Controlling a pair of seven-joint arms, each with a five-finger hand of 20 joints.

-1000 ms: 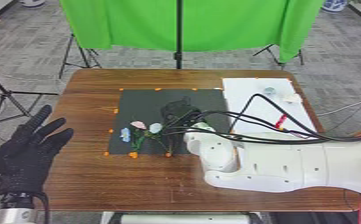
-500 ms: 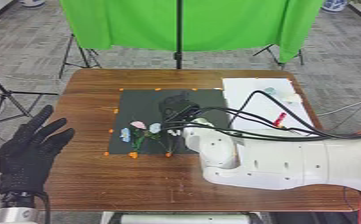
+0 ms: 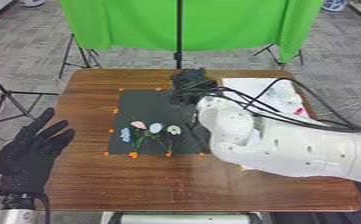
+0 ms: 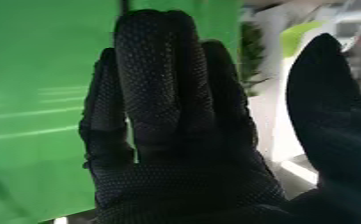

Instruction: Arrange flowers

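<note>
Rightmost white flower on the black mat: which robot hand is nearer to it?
Right. The right robot hand is beyond the flower, by the far edge of the mat; the left robot hand is farther off, to its left.

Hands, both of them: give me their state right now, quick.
Left hand: open, fingers spread, holding nothing.
Right hand: open, fingers straight and thumb held apart from them, nothing in its grasp.

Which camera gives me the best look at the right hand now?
The right wrist view: it shows the right hand close up, fingers straight and thumb apart. The head view shows it small, at the far edge of the mat.
</note>
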